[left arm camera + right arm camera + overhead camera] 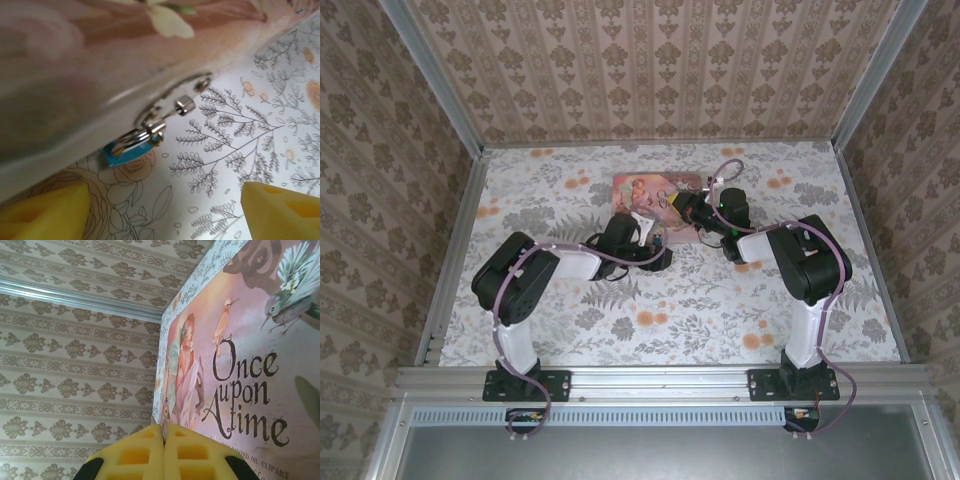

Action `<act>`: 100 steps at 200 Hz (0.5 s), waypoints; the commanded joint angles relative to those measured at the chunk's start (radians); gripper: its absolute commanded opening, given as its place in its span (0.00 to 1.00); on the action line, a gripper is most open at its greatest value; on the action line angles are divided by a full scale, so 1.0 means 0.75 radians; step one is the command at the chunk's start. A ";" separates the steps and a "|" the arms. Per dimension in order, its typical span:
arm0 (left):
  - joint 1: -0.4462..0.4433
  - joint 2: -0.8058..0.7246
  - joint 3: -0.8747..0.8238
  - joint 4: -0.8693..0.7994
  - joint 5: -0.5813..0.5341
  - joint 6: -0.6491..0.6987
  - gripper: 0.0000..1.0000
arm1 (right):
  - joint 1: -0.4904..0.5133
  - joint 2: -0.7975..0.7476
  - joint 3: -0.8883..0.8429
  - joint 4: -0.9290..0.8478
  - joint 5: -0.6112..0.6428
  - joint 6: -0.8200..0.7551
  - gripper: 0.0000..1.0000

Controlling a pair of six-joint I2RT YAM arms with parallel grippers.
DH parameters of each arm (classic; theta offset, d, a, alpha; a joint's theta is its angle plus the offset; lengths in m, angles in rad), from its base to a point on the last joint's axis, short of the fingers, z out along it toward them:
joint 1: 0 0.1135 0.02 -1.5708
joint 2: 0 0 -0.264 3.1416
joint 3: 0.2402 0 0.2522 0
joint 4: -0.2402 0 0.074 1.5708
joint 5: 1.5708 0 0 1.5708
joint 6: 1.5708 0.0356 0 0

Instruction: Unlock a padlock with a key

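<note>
The padlock (125,153), a tiny teal body with a silvery shackle, hangs from the hasp on the front wall of the pink tin (75,85); from above it is a blue speck (658,240). My left gripper (165,215) is open just below it, its yellow fingers (45,210) wide apart with only tablecloth between them. My right gripper (163,427) is shut on the key (154,419), of which a thin metal sliver pokes out between the pads. It hovers over the tin's lid (240,365). In the top view the left gripper (645,232) is at the tin's front edge and the right gripper apart from it over the lid.
The tin (658,188) lies at the back middle of the floral tablecloth (720,300). Patterned walls and aluminium rails (450,250) enclose the table on three sides. Both arms bend inward toward the tin.
</note>
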 commanded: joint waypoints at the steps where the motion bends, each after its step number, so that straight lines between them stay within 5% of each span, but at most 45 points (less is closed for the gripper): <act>1: -0.026 0.059 -0.008 0.127 -0.098 0.056 0.79 | -0.004 0.048 -0.037 -0.006 0.005 -0.007 0.00; 100: -0.030 0.095 -0.033 0.385 -0.108 -0.097 0.77 | -0.004 0.067 -0.045 -0.024 0.006 -0.017 0.00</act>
